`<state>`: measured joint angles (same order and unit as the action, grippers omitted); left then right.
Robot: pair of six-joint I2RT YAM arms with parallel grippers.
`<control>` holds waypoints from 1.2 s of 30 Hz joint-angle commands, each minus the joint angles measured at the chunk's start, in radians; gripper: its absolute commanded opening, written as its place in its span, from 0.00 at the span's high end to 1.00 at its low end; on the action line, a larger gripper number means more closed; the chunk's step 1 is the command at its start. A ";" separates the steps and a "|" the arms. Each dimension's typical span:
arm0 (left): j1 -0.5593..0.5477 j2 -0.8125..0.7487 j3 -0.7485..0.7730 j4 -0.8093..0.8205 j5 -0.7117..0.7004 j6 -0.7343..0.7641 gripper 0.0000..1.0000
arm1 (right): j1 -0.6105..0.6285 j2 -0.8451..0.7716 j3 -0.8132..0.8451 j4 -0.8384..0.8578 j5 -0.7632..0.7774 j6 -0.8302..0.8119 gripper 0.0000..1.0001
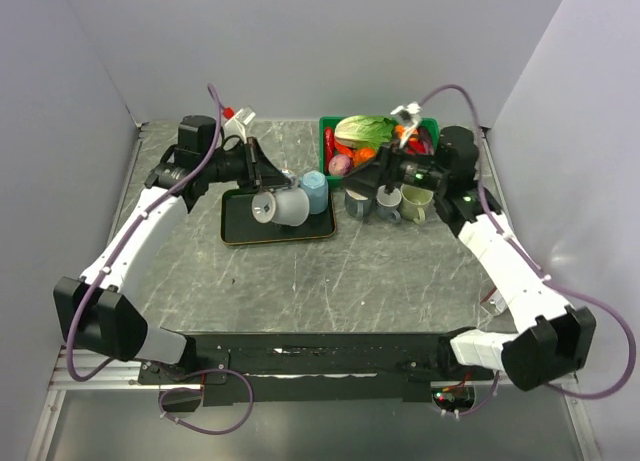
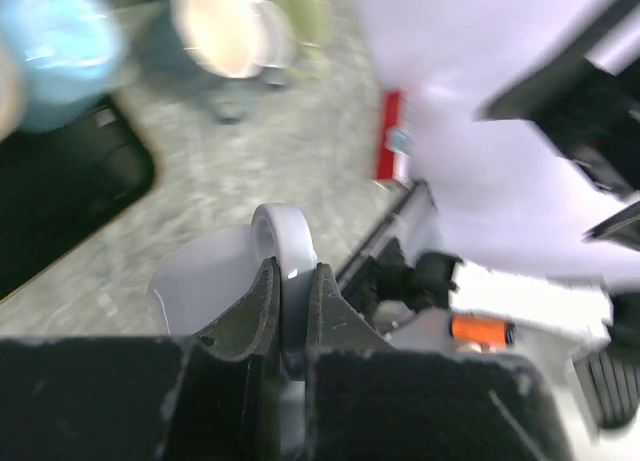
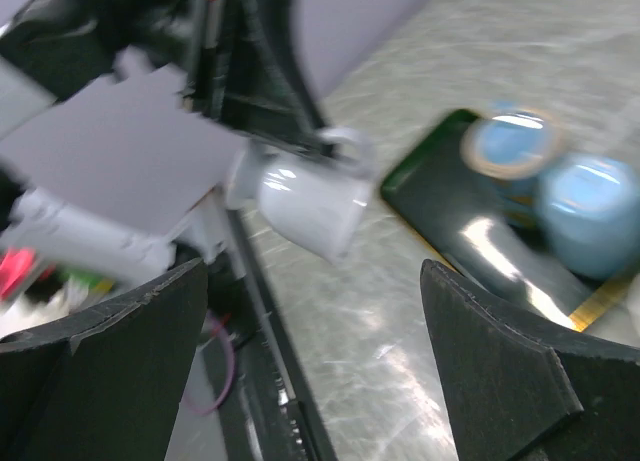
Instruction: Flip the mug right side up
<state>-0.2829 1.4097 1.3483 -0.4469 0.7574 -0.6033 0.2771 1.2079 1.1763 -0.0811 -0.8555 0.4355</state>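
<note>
Mug (image 1: 283, 208) sideways over tray (image 1: 238, 233), left tool (image 2: 292, 277) pinching handle (image 2: 286, 231), blue cup (image 1: 314, 190) perhaps touching, right tool (image 3: 315, 271) agape

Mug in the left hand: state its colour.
White. The glossy ceramic mug shows best in the right wrist view.

- I see the pale white mug (image 1: 283, 208) lying on its side, not upright
- It sits over the middle of the black tray (image 1: 235, 233)
- Its loop handle (image 2: 285, 239) is pinched by my left gripper (image 2: 291, 273)
</note>
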 commanded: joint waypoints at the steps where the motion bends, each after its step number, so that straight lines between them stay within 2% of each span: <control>1: -0.050 -0.077 0.026 0.174 0.178 0.005 0.99 | 0.095 0.059 0.080 0.158 -0.151 -0.007 0.08; 8: -0.108 -0.138 0.012 0.300 0.328 -0.006 0.99 | 0.125 0.107 0.115 0.187 -0.203 -0.034 0.11; 12: -0.133 -0.155 0.006 0.332 0.362 -0.007 0.99 | 0.143 0.110 0.140 0.165 -0.226 -0.115 0.14; 17: -0.151 -0.160 0.011 0.341 0.381 -0.009 0.99 | 0.149 0.120 0.169 0.171 -0.295 -0.132 0.16; 22: -0.165 -0.161 0.008 0.362 0.379 -0.033 0.99 | 0.168 0.127 0.181 0.146 -0.303 -0.162 0.35; 29: -0.176 -0.161 -0.001 0.389 0.365 -0.053 0.99 | 0.208 0.133 0.187 0.096 -0.304 -0.213 0.45; 32: -0.176 -0.160 -0.005 0.392 0.364 -0.056 0.99 | 0.217 0.139 0.194 0.092 -0.301 -0.213 0.59; 34: -0.176 -0.161 -0.003 0.381 0.362 -0.052 0.99 | 0.218 0.142 0.198 0.086 -0.301 -0.219 0.78; 36: -0.176 -0.161 -0.005 0.372 0.355 -0.047 0.99 | 0.218 0.139 0.204 0.037 -0.283 -0.244 1.00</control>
<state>-0.4507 1.2835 1.3327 -0.1360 1.1042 -0.6392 0.4873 1.3357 1.3231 -0.0143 -1.1702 0.2356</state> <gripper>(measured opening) 0.090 0.196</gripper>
